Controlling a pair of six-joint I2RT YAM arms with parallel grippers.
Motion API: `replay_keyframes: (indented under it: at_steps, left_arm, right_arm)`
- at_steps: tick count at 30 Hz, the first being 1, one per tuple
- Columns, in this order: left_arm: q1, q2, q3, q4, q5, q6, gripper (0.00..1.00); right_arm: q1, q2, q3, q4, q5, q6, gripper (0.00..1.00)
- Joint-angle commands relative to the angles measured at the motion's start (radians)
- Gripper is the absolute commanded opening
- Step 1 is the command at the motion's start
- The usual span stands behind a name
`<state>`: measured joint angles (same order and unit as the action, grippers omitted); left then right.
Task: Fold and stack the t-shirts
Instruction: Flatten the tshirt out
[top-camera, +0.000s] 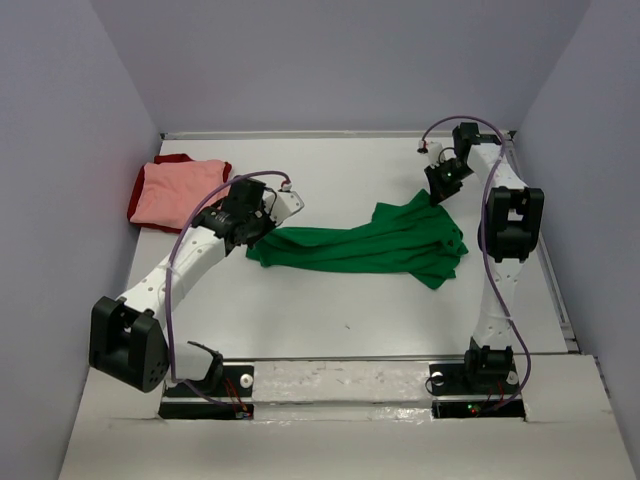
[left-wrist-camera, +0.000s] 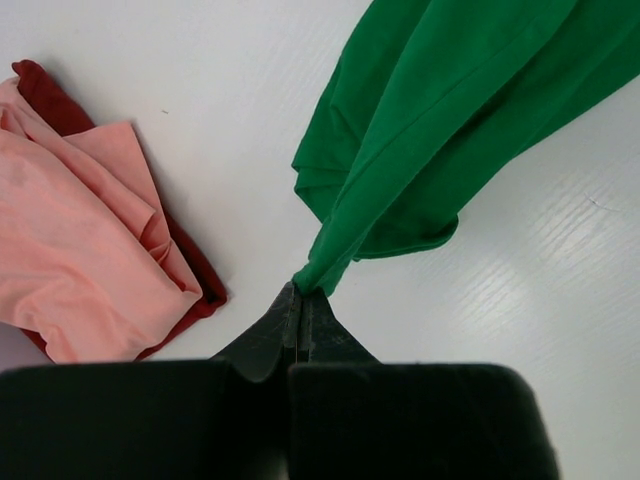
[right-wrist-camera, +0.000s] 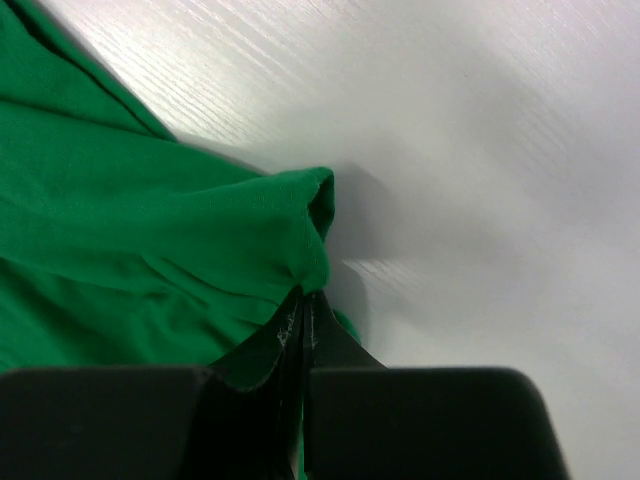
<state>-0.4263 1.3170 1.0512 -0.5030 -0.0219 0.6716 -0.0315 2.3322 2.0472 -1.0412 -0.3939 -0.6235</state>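
Note:
The bright green t-shirt (top-camera: 380, 243) lies stretched across the middle of the table. My left gripper (top-camera: 252, 232) is shut on its left end, where the cloth (left-wrist-camera: 440, 110) bunches into the jaw tips (left-wrist-camera: 300, 292). My right gripper (top-camera: 440, 190) is shut on the shirt's far right corner; the green cloth (right-wrist-camera: 150, 240) is pinched at the tips (right-wrist-camera: 305, 295). A salmon pink t-shirt (top-camera: 178, 192) lies folded on a dark red t-shirt (top-camera: 175, 159) at the back left. Both show in the left wrist view, pink (left-wrist-camera: 70, 260) over dark red (left-wrist-camera: 195, 265).
Grey walls enclose the table on three sides. The table's back edge (top-camera: 330, 134) runs just behind the right gripper. The arm bases (top-camera: 345, 385) sit at the near edge.

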Motion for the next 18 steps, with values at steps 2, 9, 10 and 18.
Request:
replay_keyframes:
  at_steps: [2,9,10,18]
  left_arm:
    - [-0.005,0.001,0.055,-0.019,-0.003,-0.006,0.00]
    - [0.007,-0.082,0.062,0.176,-0.076,0.060,0.00]
    - [0.021,-0.091,0.064,0.214,-0.066,0.080,0.00]
    - [0.270,0.102,0.429,0.183,0.173,-0.027,0.00]
  right_arm:
    - [-0.011,-0.030,0.027,-0.019,-0.002,-0.004,0.00]
    - [-0.011,-0.186,0.037,0.073,0.117,0.108,0.00]
    - [-0.011,-0.198,0.053,0.079,0.134,0.116,0.00]
    - [-0.011,-0.382,0.191,0.038,0.175,0.205,0.00]
